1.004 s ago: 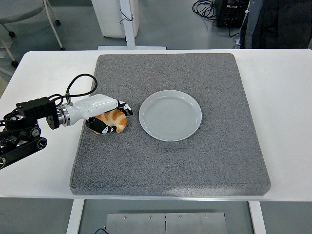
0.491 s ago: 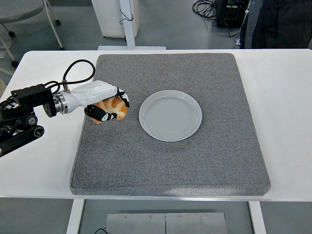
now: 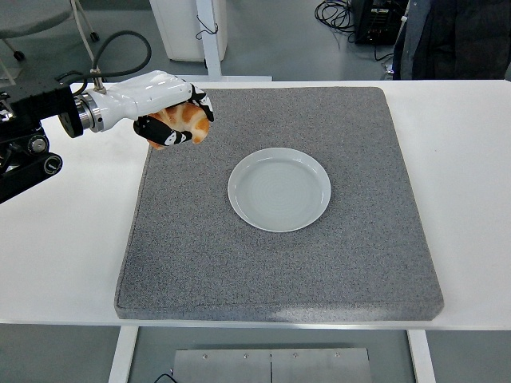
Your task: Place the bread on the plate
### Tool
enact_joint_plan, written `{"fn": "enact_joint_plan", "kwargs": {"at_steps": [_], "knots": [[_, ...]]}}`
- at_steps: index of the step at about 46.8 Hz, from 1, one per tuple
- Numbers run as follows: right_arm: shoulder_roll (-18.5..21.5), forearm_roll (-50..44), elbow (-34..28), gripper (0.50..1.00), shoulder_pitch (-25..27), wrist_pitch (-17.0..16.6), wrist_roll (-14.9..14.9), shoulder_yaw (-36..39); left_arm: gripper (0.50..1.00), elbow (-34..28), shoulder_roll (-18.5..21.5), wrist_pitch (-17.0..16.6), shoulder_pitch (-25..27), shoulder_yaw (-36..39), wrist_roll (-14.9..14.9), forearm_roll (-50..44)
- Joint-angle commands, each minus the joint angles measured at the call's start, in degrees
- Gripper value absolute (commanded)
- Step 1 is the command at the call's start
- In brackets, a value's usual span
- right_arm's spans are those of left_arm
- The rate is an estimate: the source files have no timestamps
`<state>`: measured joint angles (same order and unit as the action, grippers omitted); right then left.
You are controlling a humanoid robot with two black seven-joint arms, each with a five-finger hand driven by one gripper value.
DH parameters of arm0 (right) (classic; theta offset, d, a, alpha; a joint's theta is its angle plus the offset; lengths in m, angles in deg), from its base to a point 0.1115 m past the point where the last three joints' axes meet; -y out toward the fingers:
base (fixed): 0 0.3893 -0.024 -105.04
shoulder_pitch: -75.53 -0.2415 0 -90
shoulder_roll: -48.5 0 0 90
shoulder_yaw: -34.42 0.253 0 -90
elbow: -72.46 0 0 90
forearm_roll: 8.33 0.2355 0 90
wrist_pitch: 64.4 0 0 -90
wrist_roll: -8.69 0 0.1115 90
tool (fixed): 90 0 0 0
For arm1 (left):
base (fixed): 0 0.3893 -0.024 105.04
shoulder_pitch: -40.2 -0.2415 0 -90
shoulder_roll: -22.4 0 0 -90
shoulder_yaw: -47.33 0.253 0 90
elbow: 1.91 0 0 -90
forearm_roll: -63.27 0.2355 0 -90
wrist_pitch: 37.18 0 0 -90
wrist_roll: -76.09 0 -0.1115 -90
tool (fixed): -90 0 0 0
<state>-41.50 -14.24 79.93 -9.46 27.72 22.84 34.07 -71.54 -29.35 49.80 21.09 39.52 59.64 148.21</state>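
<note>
Carry step: left hand (image 3: 172,120) fingers wrapped around the croissant (image 3: 185,120), held above the grey mat's (image 3: 239,271) far-left corner. Next: traverse right over the plate (image 3: 279,189), lower, release.

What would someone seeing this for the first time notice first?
Probably the left hand at the upper left, curled around a golden-brown bread and holding it over the far-left part of the grey mat. Next comes the empty pale plate near the mat's middle, to the right of the hand and nearer the table's front edge.
</note>
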Motion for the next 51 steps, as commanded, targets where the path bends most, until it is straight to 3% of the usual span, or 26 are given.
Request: {"fn": "enact_joint_plan", "kwargs": {"at_steps": [1,25,51], "knots": [[0.00,0.01,0.00,1.000,0.00,-0.01,0.00,0.00,0.500,0.02,-0.02,0.82,1.88,-0.01,0.01,-0.04],[0.00,0.01,0.00,1.000,0.00,-0.01,0.00,0.00,0.500,0.02,-1.07,5.03,11.90,-0.01,-0.34,0.05],[0.00,0.01,0.00,1.000,0.00,-0.01,0.00,0.00,0.500,0.19,-9.77,7.32,16.12,2.09,-0.34,0.14]]}}
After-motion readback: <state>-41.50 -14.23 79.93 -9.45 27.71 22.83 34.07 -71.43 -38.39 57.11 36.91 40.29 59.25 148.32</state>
